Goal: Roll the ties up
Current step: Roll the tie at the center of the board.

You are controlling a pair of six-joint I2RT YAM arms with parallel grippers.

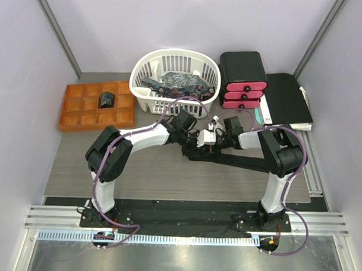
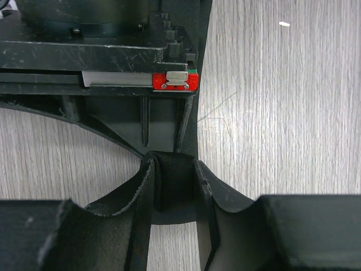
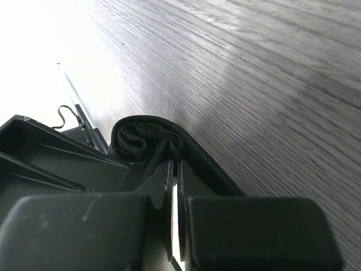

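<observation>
A plain black tie (image 1: 233, 160) lies stretched across the wooden table from the centre toward the right arm. Its near end is wound into a small coil (image 3: 135, 141). My left gripper (image 2: 175, 169) is part open around a fold of this tie (image 2: 172, 186), one finger (image 2: 113, 226) on each side. My right gripper (image 3: 175, 164) is shut on the coil's fabric, jaws nearly touching. Both grippers meet at mid-table, left (image 1: 191, 143) and right (image 1: 203, 147). A rolled dark tie (image 1: 106, 99) sits in one cell of the orange tray (image 1: 74, 114). Patterned ties (image 1: 177, 83) lie in the white basket (image 1: 147, 69).
A black box with pink drawers (image 1: 243, 78) stands at the back right, beside the basket. A flat black folder (image 1: 286, 97) lies to its right. Pale lavender walls close in on both sides.
</observation>
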